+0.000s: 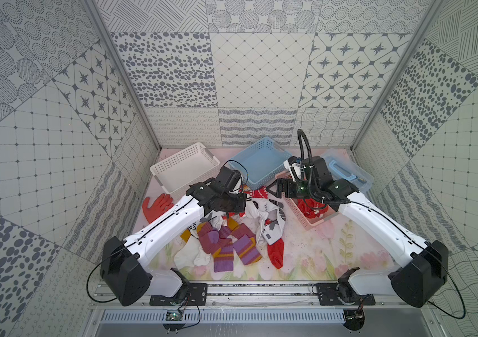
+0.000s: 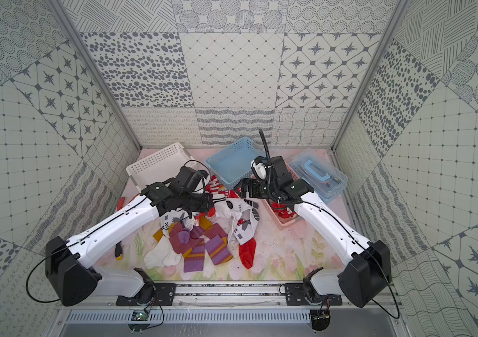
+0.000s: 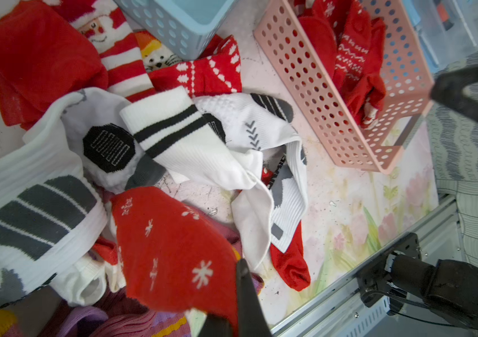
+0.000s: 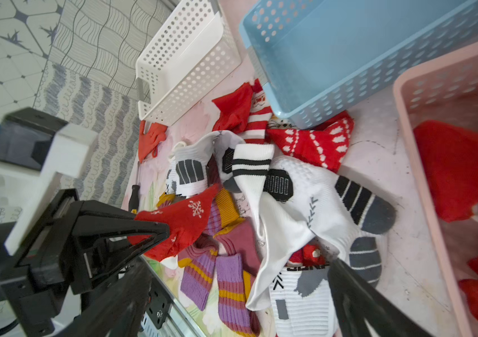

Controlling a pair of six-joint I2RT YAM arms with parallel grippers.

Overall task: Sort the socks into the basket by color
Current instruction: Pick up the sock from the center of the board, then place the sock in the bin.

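One white sock point(image 4: 299, 297) — lettering point(image 4: 304, 267) unreadable

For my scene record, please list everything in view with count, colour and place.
white basket: one, white, back left, empty
blue basket: one, blue, back middle, empty
pink basket: one, pink, right
clear box: one, clear with blue handle, back right
orange glove: one, orange, before white basket
screwdriver: one, black-yellow, left of pile
white socks: several, white with grey-black, mid pile
purple socks: several, purple-mauve with mustard, front of pile
red socks: several, red, loose by blue basket, others in pink basket
red snowflake sock: one, red, pinched above pile
left gripper: one, black, shut on red snowflake sock
right gripper: one, black, open, beside pink basket
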